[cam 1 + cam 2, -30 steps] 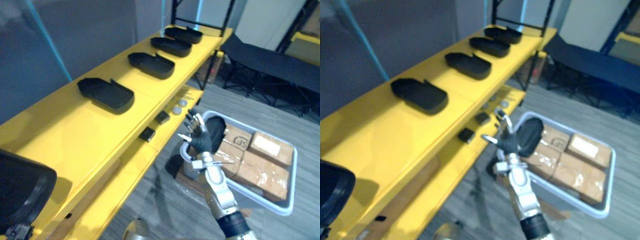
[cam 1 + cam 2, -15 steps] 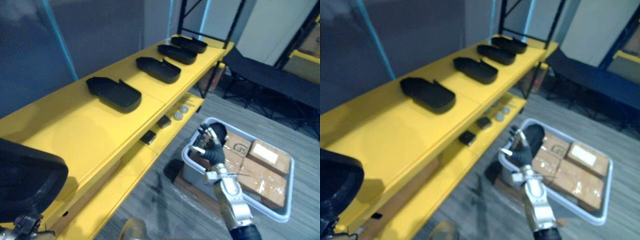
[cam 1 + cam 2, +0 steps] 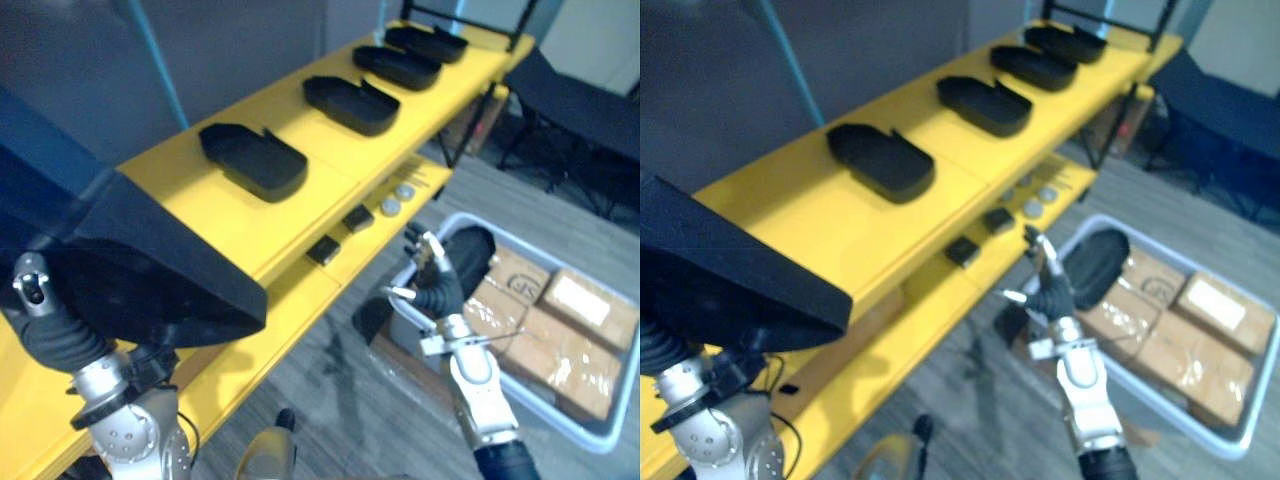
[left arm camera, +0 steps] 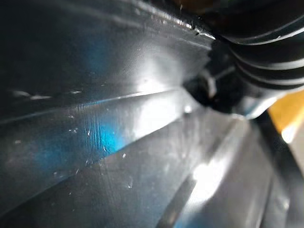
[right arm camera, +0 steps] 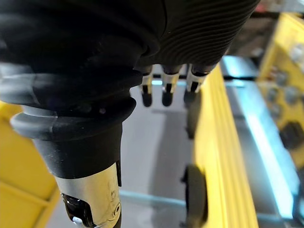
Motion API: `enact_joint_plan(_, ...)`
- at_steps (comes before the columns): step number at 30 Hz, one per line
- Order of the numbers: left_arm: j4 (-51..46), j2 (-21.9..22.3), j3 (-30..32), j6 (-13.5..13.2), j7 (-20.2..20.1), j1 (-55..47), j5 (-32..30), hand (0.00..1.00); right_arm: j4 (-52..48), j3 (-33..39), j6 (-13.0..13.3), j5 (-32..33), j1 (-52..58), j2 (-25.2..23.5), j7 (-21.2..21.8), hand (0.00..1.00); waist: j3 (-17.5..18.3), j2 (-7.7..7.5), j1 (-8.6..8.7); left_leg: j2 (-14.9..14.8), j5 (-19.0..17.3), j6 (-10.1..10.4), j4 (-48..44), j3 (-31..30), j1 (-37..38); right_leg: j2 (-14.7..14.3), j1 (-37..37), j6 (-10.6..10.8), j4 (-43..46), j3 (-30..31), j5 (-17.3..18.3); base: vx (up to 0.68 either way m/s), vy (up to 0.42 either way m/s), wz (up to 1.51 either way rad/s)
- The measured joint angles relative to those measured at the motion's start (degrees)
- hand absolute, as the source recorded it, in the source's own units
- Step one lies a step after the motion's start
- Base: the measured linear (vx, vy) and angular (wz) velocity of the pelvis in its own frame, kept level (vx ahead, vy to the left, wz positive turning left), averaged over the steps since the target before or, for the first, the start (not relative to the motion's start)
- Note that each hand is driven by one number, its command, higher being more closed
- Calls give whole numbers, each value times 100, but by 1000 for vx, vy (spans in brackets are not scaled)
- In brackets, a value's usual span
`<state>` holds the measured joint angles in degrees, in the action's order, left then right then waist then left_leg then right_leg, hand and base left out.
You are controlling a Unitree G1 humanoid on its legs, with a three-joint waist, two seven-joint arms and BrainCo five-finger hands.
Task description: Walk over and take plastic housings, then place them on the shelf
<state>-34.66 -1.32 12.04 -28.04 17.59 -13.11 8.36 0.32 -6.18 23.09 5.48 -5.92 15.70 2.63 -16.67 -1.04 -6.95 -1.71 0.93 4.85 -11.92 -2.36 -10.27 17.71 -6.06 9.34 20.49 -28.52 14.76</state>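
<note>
Plastic housing point(image 3: 140, 270), large, black and glossy, sits at the lower left of the head views, raised above the near end of the yellow shelf point(image 3: 190, 215). The left hand point(image 3: 55, 335) is beneath it, wrist bent upward; its fingers are hidden behind the housing, so I cannot tell how they grasp. The left wrist view adds a very close look at the housing's shiny ribbed surface, with the hand's dark cover at the upper right.

Four more housings point(image 3: 255, 160) lie apart in a row on the shelf's top surface, running toward the upper right.

The right hand point(image 3: 435, 285) is held out at centre right, forearm angled up from the bottom edge. Its fingers are released, spread and empty. The right wrist view shows them hanging straight beside the shelf's yellow edge.

The right hand is over the near corner of a pale bin point(image 3: 1180, 415) on the floor, which holds taped cardboard boxes point(image 3: 560, 340). One box carries a dark printed mark and another a white label, both too small to read. Small black blocks point(image 3: 323, 250) and round discs point(image 3: 390, 207) rest on the lower shelf level.
</note>
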Motion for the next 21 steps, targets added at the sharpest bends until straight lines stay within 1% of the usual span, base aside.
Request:
enact_joint_plan(1, 14, -1, -15, -2, 27, 79, -1, 100, 0, 15, 96, -123, -90, 40, -18, 0, -203, 46, 29, -97, 48, 71, -11, 4, -67, -29, 199, -63, 239, 62, 107, -191, -71, -22)
enact_joint_plan(2, 14, -10, -16, -11, 34, 100, -3, 100, 0, 15, 129, -222, -108, 37, -25, 0, -284, 45, 51, -123, 68, 100, -10, -4, -94, -21, 284, -86, 368, 76, 171, -199, -64, -12)
enact_joint_plan(4, 89, -31, -43, -60, 141, 133, -87, 100, 0, -114, 217, -523, -105, -12, -96, 0, -513, -68, 117, -124, 113, 173, -48, -17, -148, 120, 559, -157, 898, 146, 450, -189, -60, 2)
enact_joint_plan(5, 121, -32, -63, -66, 177, 131, -129, 100, 0, -158, 248, -582, -98, -24, -137, 0, -533, -83, 121, -121, 114, 175, -81, -26, -177, 133, 612, -169, 998, 157, 497, -132, -63, 8)
enact_joint_plan(7, 200, -33, -150, -115, 294, 111, -229, 100, -1, -178, 431, -690, -80, -88, -284, 0, -704, -79, 118, -92, 129, 201, -193, -70, -177, 213, 625, -187, 1250, 140, 614, -101, -49, 11)
enact_joint_plan(10, 282, -32, -173, -160, 415, 24, -266, 100, 7, -175, 560, -693, 90, -165, -486, 0, -727, -51, 137, 20, 127, 199, -262, -156, -187, 345, 596, -165, 1435, 62, 719, -50, -8, 19)
enact_joint_plan(11, 282, -31, -167, -203, 481, -52, -266, 100, 18, -177, 583, -707, 157, -224, -577, 0, -729, -45, 134, 57, 127, 199, -273, -173, -188, 399, 594, -154, 1492, 38, 752, -34, 15, 16)
enact_joint_plan(13, 282, -29, -155, -207, 542, -172, -273, 100, 28, -173, 597, -749, 210, -306, -741, 0, -729, -43, 124, 120, 109, 172, -304, -185, -187, 481, 579, -133, 1570, 13, 802, -25, 23, 13)
enact_joint_plan(15, 283, 3, -151, -207, 616, -298, -273, 100, 41, -138, 639, -806, 290, -415, -994, 0, -725, -10, 133, 200, 9, 146, -489, -218, -177, 563, 384, -77, 1576, -115, 848, 10, 43, 27)
enact_joint_plan(16, 282, 18, -133, -214, 618, -330, -274, 100, 41, -58, 627, -800, 328, -487, -1162, 0, -702, 31, 129, 263, -69, 123, -608, -303, -163, 600, 168, -16, 1465, -269, 845, 28, 70, 37)
enact_joint_plan(17, 283, 18, -125, -214, 622, -333, -279, 100, 41, 16, 613, -770, 329, -518, -1206, 0, -676, 52, 129, 285, -83, 105, -617, -347, -158, 582, 76, 27, 1374, -340, 822, 34, 74, 42)
enact_joint_plan(18, 283, 23, -105, -215, 639, -335, -355, 100, 41, 154, 579, -613, 329, -563, -1288, 0, -606, 79, 125, 294, -83, 99, -567, -352, -142, 545, -59, 95, 1172, -452, 755, 65, 81, 32)
enact_joint_plan(19, 283, 28, -55, -220, 652, -345, -463, 100, 41, 328, 560, -381, 329, -623, -1336, 0, -513, 72, 103, 299, -84, 92, -464, -302, -105, 521, -170, 139, 940, -528, 668, 139, 129, 28)
enact_joint_plan(20, 283, 26, 44, -220, 655, -367, -563, 100, 41, 500, 555, -165, 325, -694, -1388, 0, -403, 32, 71, 300, -116, 6, -398, -124, -61, 526, -311, 217, 679, -607, 566, 191, 145, 16)
enact_joint_plan(21, 282, 13, 176, -219, 726, -386, -818, 100, 35, 711, 551, -55, 308, -744, -1433, 0, -268, -31, 47, 292, -197, -61, -346, 155, 38, 533, -470, 305, 592, -576, 356, 296, 174, 6)
